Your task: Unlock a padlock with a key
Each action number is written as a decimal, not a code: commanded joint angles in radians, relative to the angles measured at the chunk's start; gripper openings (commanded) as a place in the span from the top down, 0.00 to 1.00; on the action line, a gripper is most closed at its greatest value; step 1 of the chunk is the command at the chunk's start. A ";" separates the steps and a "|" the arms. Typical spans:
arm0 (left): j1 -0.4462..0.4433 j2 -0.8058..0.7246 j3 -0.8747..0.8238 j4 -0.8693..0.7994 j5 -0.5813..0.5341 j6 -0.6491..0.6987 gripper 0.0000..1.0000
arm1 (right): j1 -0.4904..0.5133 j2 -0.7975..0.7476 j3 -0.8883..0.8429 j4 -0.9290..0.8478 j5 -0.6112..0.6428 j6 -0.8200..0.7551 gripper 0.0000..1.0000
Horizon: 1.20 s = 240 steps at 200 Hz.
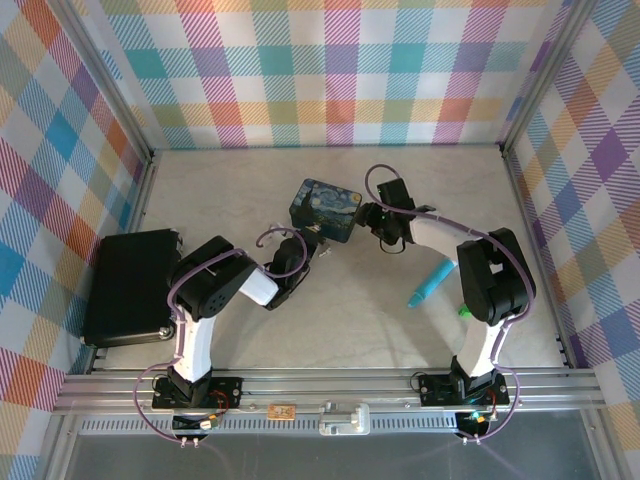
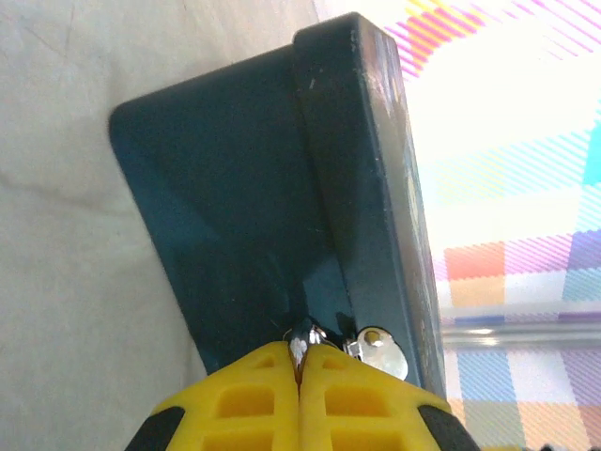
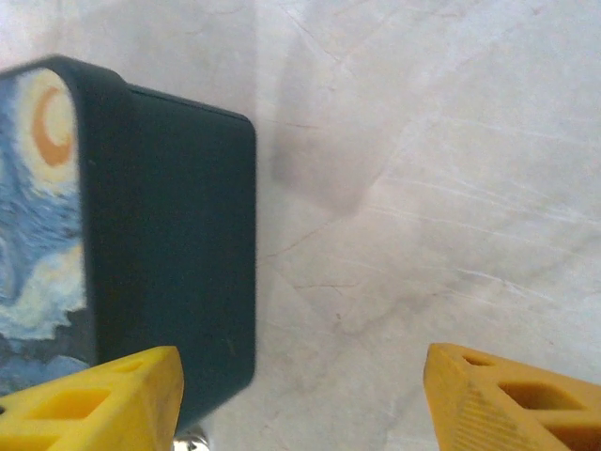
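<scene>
Clenched yellow fingers (image 2: 244,404) of the left end effector (image 2: 300,362) pinch the key (image 2: 376,349) tight at the side of the blue painted tin (image 2: 244,207). The right end effector (image 3: 300,395) hangs released over the table (image 3: 423,188), just right of the tin.

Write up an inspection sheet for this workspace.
Surface: pale marbled table.
Job's things: key pinched in the left gripper, at the corner of the blue tin.
Clutter: blue tin, turquoise stick, black case.
Grippers: left shut on the key; right gripper open, beside the tin.
Cables: purple cables loop along both arms.
Surroundings: plaid walls.
</scene>
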 commanded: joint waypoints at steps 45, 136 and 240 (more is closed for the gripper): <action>-0.022 0.009 -0.015 0.137 -0.166 -0.036 1.00 | -0.006 -0.093 -0.015 0.007 0.006 -0.006 0.31; -0.025 -0.104 -0.117 0.131 -0.128 0.016 1.00 | -0.009 -0.192 -0.020 -0.034 0.034 -0.158 0.28; -0.026 -0.591 -0.137 -0.877 0.346 0.192 1.00 | -0.009 -0.354 -0.095 -0.215 0.008 -0.460 0.01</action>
